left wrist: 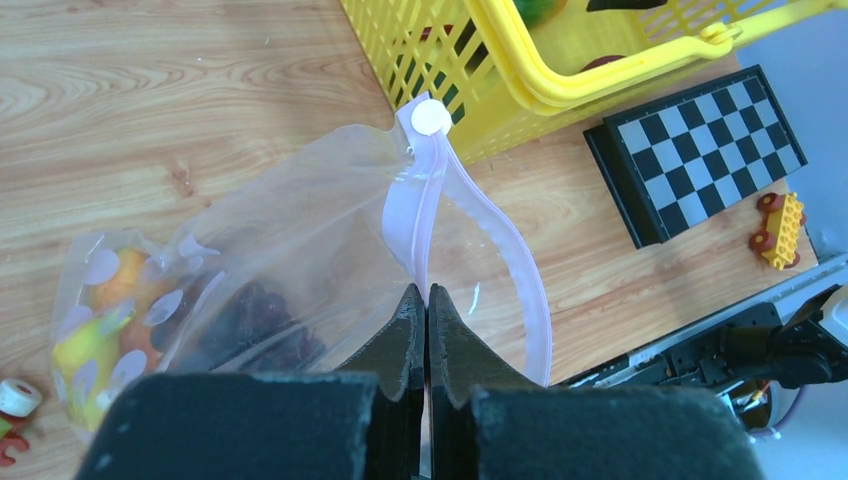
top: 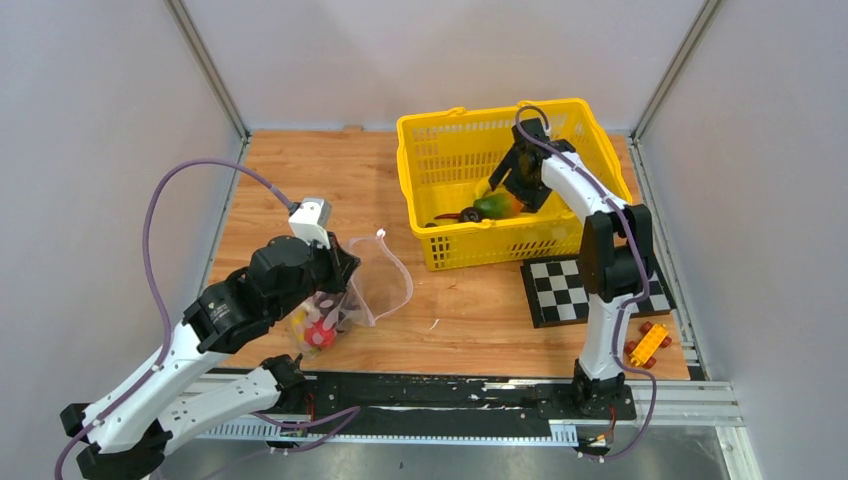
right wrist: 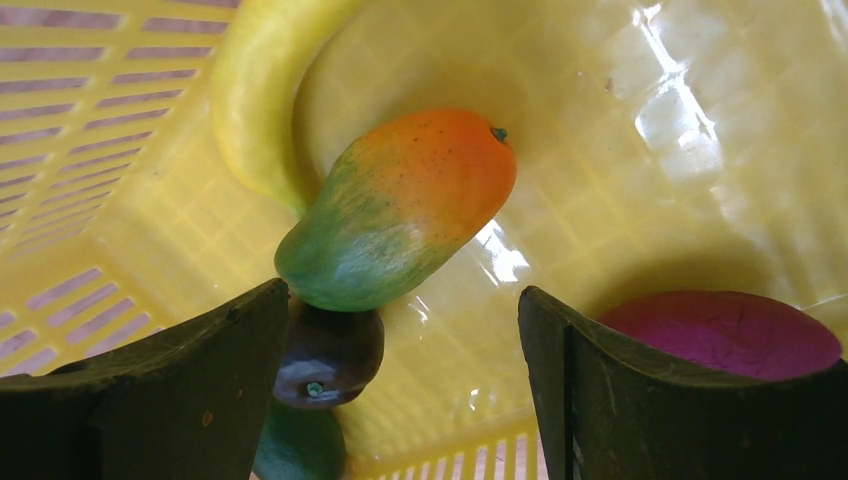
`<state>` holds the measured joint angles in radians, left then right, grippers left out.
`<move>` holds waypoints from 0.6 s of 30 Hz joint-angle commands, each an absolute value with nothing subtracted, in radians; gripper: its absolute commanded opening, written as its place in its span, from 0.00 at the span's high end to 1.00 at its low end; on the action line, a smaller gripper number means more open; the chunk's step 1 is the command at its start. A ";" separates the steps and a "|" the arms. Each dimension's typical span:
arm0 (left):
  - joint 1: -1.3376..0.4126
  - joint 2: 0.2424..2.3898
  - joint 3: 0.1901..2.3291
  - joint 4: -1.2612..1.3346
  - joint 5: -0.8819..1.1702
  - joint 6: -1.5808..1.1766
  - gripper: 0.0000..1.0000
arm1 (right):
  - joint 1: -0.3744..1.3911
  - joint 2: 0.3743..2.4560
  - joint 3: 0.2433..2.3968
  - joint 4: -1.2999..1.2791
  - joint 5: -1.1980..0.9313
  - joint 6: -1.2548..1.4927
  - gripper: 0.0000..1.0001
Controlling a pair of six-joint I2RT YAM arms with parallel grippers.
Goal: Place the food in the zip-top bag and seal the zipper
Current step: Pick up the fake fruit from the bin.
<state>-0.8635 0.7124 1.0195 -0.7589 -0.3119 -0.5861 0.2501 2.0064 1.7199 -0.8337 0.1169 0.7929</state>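
wood-grain table top (top: 300,170), plain grey walls on three sides.

right gripper (right wrist: 402,297): jaws spread wide with nothing between them, poised inside the yellow plastic mesh basket (top: 592,125). just ahead of the gap lies a green-to-orange toy mango (right wrist: 400,210). its long axis runs on a slant, lower left to upper right in the wrist view, so it is oblique to the line between the jaws, not square to it. judgement: a slight wrist turn before descent would give a squarer hold.

a dark purple piece (right wrist: 330,355) touches the mango's low end, with a green piece (right wrist: 300,450) beneath. a yellow toy banana (right wrist: 260,90) curves behind. a magenta piece (right wrist: 720,330) sits beside the right finger.

left gripper (left wrist: 427,300): clenched, apparently on the pale pink zipper strip (left wrist: 500,250) of the clear dotted zip-top bag (left wrist: 280,230). the bag's mouth gapes and it lies close beside the basket, toward the left arm. yellow, orange and dark pieces already lie in its bottom.

the right arm is the nearer to the food in the basket.
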 commanded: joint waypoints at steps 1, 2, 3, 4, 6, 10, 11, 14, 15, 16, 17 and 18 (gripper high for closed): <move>-0.865 0.702 1.016 -0.706 -0.310 -0.597 1.00 | 0.253 2.063 1.769 -0.876 0.122 0.894 0.16; -0.865 0.703 1.016 -0.706 -0.310 -0.596 1.00 | 0.253 2.073 1.769 -0.878 0.125 0.898 0.16; -0.865 0.703 1.017 -0.706 -0.310 -0.597 1.00 | 0.253 2.084 1.768 -0.877 0.123 0.906 0.16; -0.865 0.703 1.016 -0.704 -0.310 -0.597 1.00 | 0.253 2.096 1.769 -0.868 0.118 0.903 0.16; -0.865 0.706 1.019 -0.702 -0.308 -0.596 1.00 | 0.254 2.130 1.780 -0.857 0.101 0.891 0.16; -0.864 0.714 1.026 -0.703 -0.302 -0.595 1.00 | 0.252 2.167 1.812 -0.855 0.107 0.865 0.17; -0.865 0.716 1.028 -0.704 -0.301 -0.594 1.00 | 0.252 2.167 1.811 -0.844 0.111 0.861 0.19; -0.865 0.716 1.029 -0.705 -0.304 -0.593 1.00 | 0.252 2.165 1.806 -0.836 0.128 0.855 0.22; -0.865 0.715 1.029 -0.706 -0.304 -0.594 1.00 | 0.252 2.162 1.801 -0.837 0.133 0.852 0.25; -0.865 0.716 1.028 -0.705 -0.304 -0.593 1.00 | 0.252 2.158 1.794 -0.833 0.136 0.846 0.30; -0.865 0.715 1.028 -0.706 -0.304 -0.594 1.00 | 0.252 2.152 1.784 -0.827 0.139 0.837 0.35; -0.865 0.716 1.027 -0.704 -0.303 -0.595 1.00 | 0.252 2.141 1.770 -0.820 0.143 0.828 0.41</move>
<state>-0.8635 0.7181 1.0172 -0.7578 -0.3061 -0.5865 0.2501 2.1731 1.7649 -0.8539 0.1146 0.8532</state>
